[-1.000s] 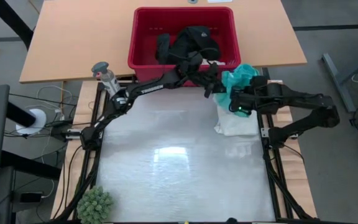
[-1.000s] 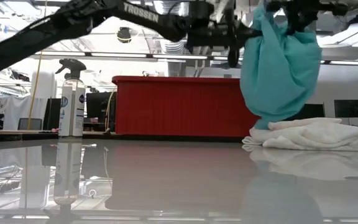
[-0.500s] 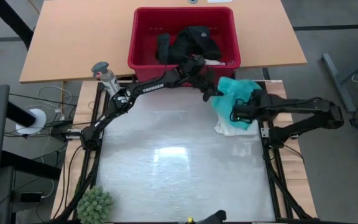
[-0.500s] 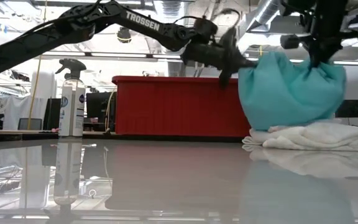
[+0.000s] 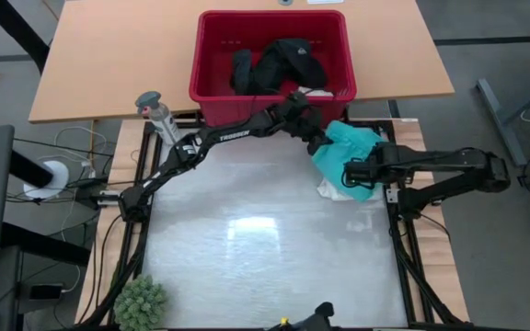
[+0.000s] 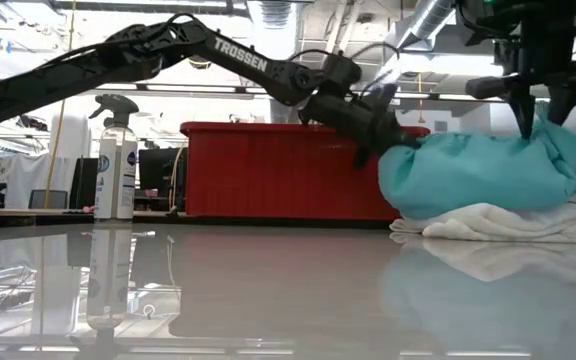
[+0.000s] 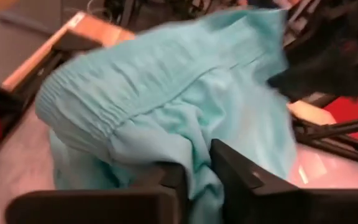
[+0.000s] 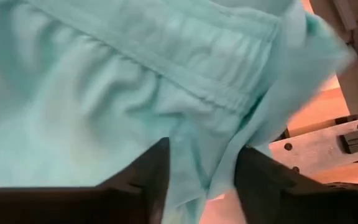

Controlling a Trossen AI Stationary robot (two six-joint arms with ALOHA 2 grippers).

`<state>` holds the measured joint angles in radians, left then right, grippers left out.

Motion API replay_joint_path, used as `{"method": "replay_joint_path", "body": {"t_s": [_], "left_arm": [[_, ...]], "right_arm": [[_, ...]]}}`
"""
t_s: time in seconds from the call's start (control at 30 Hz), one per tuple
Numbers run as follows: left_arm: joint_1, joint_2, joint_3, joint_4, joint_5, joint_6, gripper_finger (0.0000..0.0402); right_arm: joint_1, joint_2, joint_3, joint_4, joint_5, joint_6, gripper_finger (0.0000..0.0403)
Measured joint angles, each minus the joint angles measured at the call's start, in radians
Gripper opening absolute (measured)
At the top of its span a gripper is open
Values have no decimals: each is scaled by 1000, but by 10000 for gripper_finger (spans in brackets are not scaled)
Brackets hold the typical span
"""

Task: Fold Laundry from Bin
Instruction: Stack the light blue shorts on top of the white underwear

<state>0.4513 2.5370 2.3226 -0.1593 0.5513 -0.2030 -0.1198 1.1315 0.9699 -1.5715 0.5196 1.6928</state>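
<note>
The turquoise shirt [image 5: 355, 145] [image 6: 478, 172] lies bunched on a folded white garment [image 5: 334, 190] [image 6: 498, 222] at the table's right side. My left gripper [image 5: 323, 140] [image 6: 376, 135] reaches across from the left and is shut on the shirt's end nearest the bin. My right gripper [image 5: 351, 173] [image 6: 540, 115] stands over the shirt's other end, pointing down, its fingers open. The red bin [image 5: 212, 55] [image 6: 268, 170] sits beyond the table's far edge with black clothing [image 5: 283, 60] in it. My left gripper pinches a bunched fold of the turquoise shirt [image 7: 197, 163] between its two fingers, coming nearly level from the left. The rest of the shirt lies slack on the white garment. My right gripper's open fingertips [image 8: 156, 168] stand on either side of a raised fold [image 8: 197, 155] near the gathered seam, from above; the fold is not pinched.
A spray bottle [image 5: 156, 115] [image 6: 116, 160] stands at the far left corner. A green spiky ball [image 5: 141, 303] sits at the near left corner. The shiny table surface [image 5: 256, 239] lies bare in the middle and toward the near edge.
Both grippers have come down with the turquoise shirt. It hung as a bundle above the white garment and now lies spread on it. My right gripper has opened and let go of the shirt. My left gripper has tipped downward and moved slightly toward the near edge.
</note>
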Motion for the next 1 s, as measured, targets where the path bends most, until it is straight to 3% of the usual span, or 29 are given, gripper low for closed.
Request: {"method": "replay_joint_path", "body": {"t_s": [0.17,0.33,0.47,0.67,0.83,1.0], "left_arm": [[8,-5,1,-10,50,35,113],[29,-5,30,-157,42,52,173],[73,-31,31,-137,45,15,202],[107,-63,31,-129,86,-52,210],[136,-75,31,-153,286,-78,202],[118,-116,32,-303,457,-43,182]], "right_arm": [[8,-1,0,0,-3,-25,240],[9,-19,16,0,14,-61,248],[6,-59,64,1,90,-78,248],[-16,-108,86,136,199,-119,248],[-61,-64,88,423,262,-380,244],[-156,66,88,576,267,-585,208]]}}
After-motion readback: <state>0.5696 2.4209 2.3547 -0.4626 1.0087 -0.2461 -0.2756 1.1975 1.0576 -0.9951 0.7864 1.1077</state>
